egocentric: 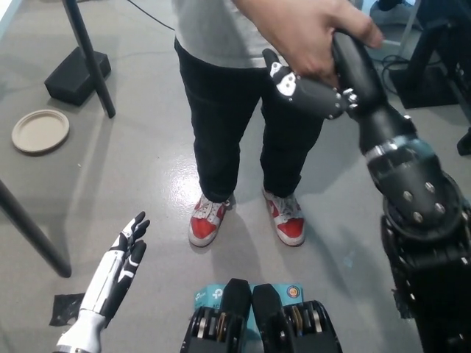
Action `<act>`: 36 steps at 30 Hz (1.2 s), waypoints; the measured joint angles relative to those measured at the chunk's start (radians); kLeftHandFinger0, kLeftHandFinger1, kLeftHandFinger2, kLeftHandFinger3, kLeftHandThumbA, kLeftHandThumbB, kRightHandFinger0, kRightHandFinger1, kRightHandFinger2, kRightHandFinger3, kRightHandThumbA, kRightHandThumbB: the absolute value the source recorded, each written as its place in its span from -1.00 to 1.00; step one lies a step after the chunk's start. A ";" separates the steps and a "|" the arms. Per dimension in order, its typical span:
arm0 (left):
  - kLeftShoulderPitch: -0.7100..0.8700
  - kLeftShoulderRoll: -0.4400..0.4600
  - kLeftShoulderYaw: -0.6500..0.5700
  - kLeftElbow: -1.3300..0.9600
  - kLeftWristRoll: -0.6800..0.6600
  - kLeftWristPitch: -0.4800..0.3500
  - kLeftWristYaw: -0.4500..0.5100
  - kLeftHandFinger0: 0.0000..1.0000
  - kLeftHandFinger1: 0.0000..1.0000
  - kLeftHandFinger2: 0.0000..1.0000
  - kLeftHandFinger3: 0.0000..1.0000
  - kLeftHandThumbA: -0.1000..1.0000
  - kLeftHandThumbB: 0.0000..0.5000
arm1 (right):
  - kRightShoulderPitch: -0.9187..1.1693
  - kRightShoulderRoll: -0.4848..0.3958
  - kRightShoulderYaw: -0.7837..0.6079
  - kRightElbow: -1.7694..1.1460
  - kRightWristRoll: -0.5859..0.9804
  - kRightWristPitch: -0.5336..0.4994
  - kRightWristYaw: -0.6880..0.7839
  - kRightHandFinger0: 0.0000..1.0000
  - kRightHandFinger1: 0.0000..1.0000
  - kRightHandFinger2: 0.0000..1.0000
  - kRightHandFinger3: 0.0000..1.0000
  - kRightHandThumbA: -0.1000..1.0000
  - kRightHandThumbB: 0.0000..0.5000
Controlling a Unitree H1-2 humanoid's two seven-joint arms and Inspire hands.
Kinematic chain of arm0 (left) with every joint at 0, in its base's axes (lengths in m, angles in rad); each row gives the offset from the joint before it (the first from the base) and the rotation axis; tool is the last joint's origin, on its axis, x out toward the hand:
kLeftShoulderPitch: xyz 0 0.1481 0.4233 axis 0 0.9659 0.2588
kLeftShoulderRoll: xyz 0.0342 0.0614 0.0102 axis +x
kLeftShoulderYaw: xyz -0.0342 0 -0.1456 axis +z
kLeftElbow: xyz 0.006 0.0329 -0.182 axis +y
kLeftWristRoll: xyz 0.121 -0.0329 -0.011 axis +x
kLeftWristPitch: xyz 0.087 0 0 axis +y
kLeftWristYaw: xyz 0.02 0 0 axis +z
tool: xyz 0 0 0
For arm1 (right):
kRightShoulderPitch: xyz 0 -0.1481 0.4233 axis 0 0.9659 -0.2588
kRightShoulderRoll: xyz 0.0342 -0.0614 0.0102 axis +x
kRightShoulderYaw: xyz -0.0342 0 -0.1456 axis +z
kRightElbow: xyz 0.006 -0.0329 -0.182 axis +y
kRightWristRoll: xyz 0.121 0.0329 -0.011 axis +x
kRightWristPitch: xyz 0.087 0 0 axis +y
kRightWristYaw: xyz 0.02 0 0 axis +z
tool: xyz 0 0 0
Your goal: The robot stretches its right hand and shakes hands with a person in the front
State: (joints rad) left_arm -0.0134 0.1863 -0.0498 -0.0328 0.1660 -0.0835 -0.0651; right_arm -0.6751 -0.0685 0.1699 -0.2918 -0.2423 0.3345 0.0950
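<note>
Bare floor (pixel 147 169) between table leg (pixel 90 55) and person's legs (pixel 221 125)

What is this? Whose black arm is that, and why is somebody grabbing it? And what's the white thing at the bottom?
You are looking through a camera on a robot's head, pointing down at the floor. The black arm is the robot's own right arm, and its right hand is being clasped by a person's hand: they are shaking hands. The robot's fingers poke out below the person's grip. The person stands in front, in dark trousers and red and white shoes. The white thing is the robot's left hand, resting low on the left with its fingers straight, holding nothing. On the grey floor lie a round plate and a black block.
</note>
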 measured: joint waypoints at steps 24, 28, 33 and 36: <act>-0.004 0.004 0.000 0.003 0.002 0.001 0.000 1.00 1.00 1.00 1.00 1.00 -0.42 | -0.117 -0.003 0.010 0.629 -0.004 0.070 0.058 1.00 1.00 1.00 1.00 0.31 0.91; -0.015 0.005 0.000 -0.001 0.005 0.001 -0.001 1.00 1.00 1.00 1.00 1.00 -0.32 | -0.177 0.003 0.011 0.793 -0.010 0.027 0.032 1.00 1.00 1.00 1.00 0.34 0.98; -0.036 0.007 0.000 -0.004 0.005 0.002 -0.001 1.00 1.00 1.00 1.00 1.00 -0.32 | -0.190 0.009 0.013 0.827 -0.011 -0.013 0.014 1.00 1.00 1.00 1.00 0.35 1.00; -0.039 0.007 0.000 -0.005 0.005 0.002 -0.002 1.00 1.00 1.00 1.00 1.00 -0.40 | -0.185 0.009 0.017 0.809 -0.011 -0.028 0.010 1.00 1.00 1.00 1.00 0.51 1.00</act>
State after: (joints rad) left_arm -0.0521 0.1933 -0.0500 -0.0381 0.1714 -0.0818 -0.0675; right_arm -0.8600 -0.0594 0.1871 0.5175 -0.2530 0.3067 0.1054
